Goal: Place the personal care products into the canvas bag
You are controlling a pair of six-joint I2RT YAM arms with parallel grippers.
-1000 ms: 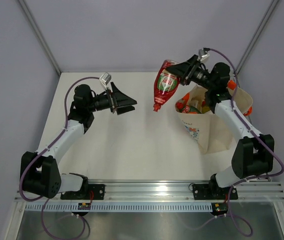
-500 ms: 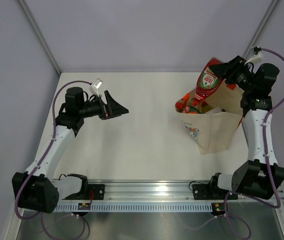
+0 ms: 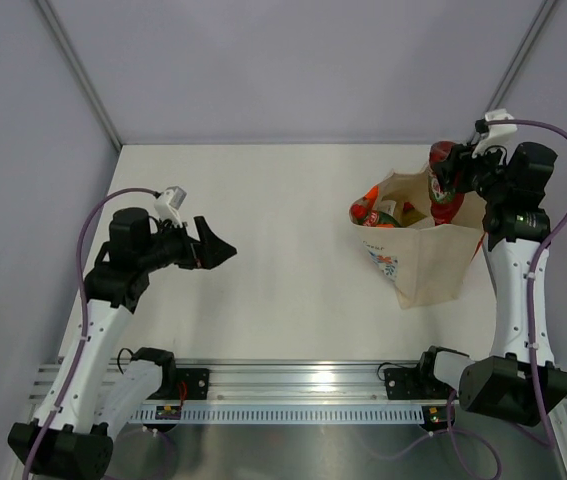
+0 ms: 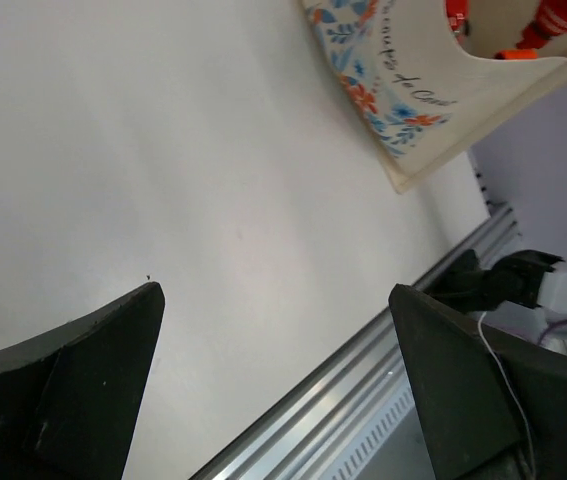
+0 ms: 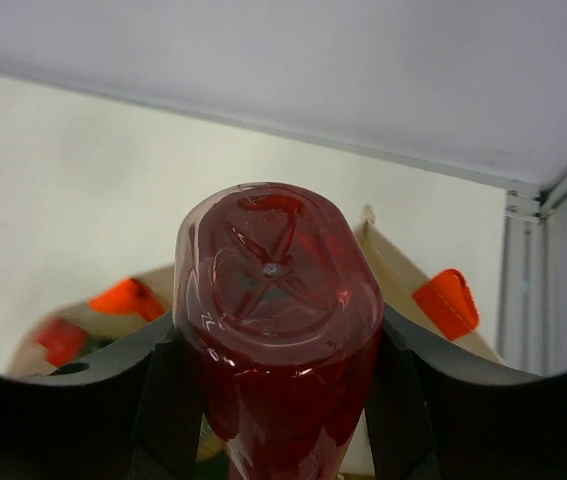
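Observation:
The canvas bag (image 3: 423, 255) stands open at the right of the table, beige with orange handles and a floral print. My right gripper (image 3: 458, 172) is shut on the red bottle (image 3: 443, 198), held cap down over the bag's back right corner with its lower end inside the mouth. The right wrist view shows the bottle's base (image 5: 278, 265) facing the camera between the two black fingers (image 5: 163, 400), and the bag's rim (image 5: 393, 265) below. Other red-capped products (image 3: 368, 210) lie inside the bag. My left gripper (image 3: 218, 250) hangs open and empty over the table's left side.
An aluminium rail (image 3: 303, 380) runs along the near edge, seen too in the left wrist view as the rail (image 4: 363, 400). The printed side of the bag (image 4: 403, 90) fills that view's upper right. Grey walls close in the back and sides.
My right arm has swung the red bottle from left of the bag to over its back right corner and lowered it in. The left arm has drawn back toward the near left, still open.

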